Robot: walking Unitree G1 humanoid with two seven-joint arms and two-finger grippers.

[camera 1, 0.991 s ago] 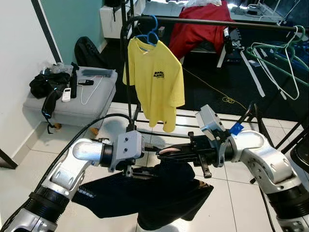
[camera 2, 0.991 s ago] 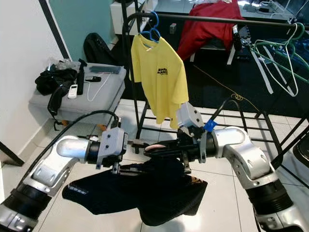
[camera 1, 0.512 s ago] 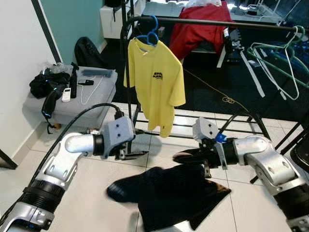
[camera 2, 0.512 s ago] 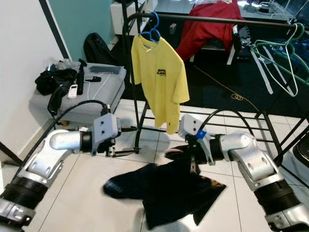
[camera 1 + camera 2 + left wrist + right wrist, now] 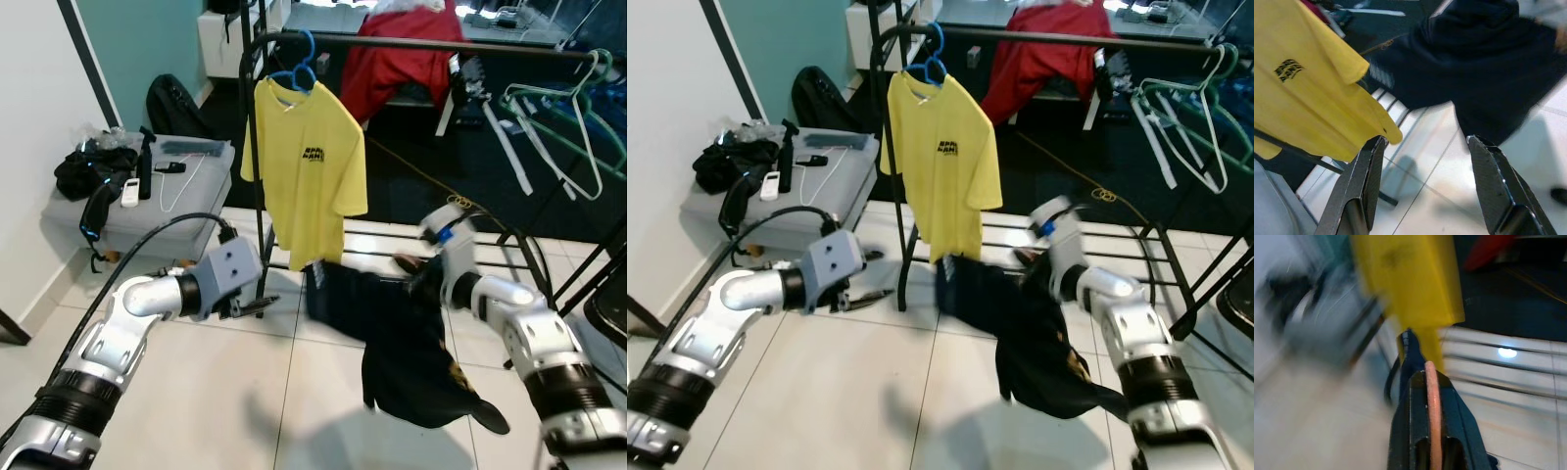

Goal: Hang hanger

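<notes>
A black clothes rack [image 5: 257, 186] stands on the white tiled floor [image 5: 196, 392], with a yellow T-shirt [image 5: 306, 176] on a blue hanger [image 5: 299, 69] hung from its top bar and empty green hangers [image 5: 563, 117] further along. The right gripper [image 5: 1432, 396], fingers clamped on a thin pink hanger [image 5: 1434, 416], holds a dark garment [image 5: 402, 333] draped in mid-air just below the yellow T-shirt's hem. The left gripper [image 5: 1425, 181] hovers beside it with fingers spread and nothing between them.
</notes>
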